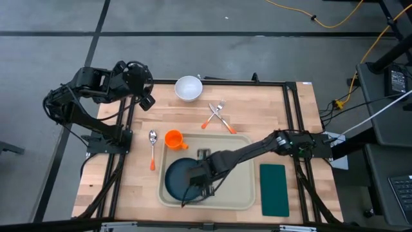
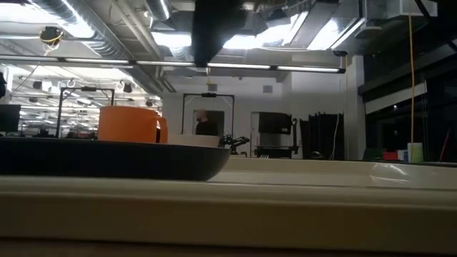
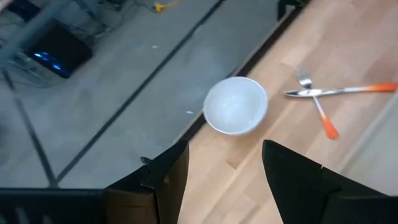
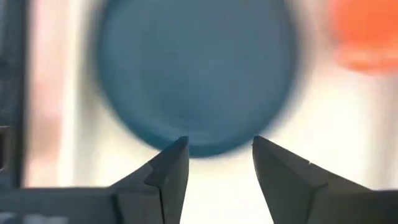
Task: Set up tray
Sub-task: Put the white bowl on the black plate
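The beige tray [image 1: 238,187] lies on the wooden table, its rim filling the bottom of the low view [image 2: 285,207]. A dark blue plate [image 1: 175,177] rests flat on its left half. An orange cup [image 1: 174,138] stands upright at the tray's far left corner, behind the plate in the low view [image 2: 132,123]. My right gripper [image 1: 195,187] hangs open above the plate's right part, fingers pointing down; its wrist view shows the plate [image 4: 196,68] beyond the parted fingers [image 4: 219,158]. My left gripper [image 1: 145,96] waits open above the table's far left corner.
A white bowl [image 1: 188,88] stands at the far edge. Two orange-handled utensils [image 1: 219,116], one a fork, lie crossed behind the tray. An orange-handled spoon [image 1: 152,148] lies left of the tray. A dark green napkin [image 1: 274,189] lies right of it.
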`<act>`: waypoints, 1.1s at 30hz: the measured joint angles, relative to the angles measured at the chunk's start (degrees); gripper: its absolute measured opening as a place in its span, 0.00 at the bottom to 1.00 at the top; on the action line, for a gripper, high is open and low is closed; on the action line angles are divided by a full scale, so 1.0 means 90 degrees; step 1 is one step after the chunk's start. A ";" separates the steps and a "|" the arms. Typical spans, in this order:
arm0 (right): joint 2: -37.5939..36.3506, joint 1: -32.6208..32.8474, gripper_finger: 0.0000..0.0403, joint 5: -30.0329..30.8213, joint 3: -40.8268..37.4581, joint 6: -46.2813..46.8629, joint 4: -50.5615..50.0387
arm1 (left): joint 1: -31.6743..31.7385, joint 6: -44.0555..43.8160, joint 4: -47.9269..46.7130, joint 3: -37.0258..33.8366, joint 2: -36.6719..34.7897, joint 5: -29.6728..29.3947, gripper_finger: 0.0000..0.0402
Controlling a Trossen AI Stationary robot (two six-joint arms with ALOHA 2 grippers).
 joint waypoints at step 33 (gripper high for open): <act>-0.7922 -0.4382 0.45 0.0511 -0.7446 -0.1695 0.3339 | 0.2031 0.3253 0.2319 -0.0002 0.3156 0.3359 0.49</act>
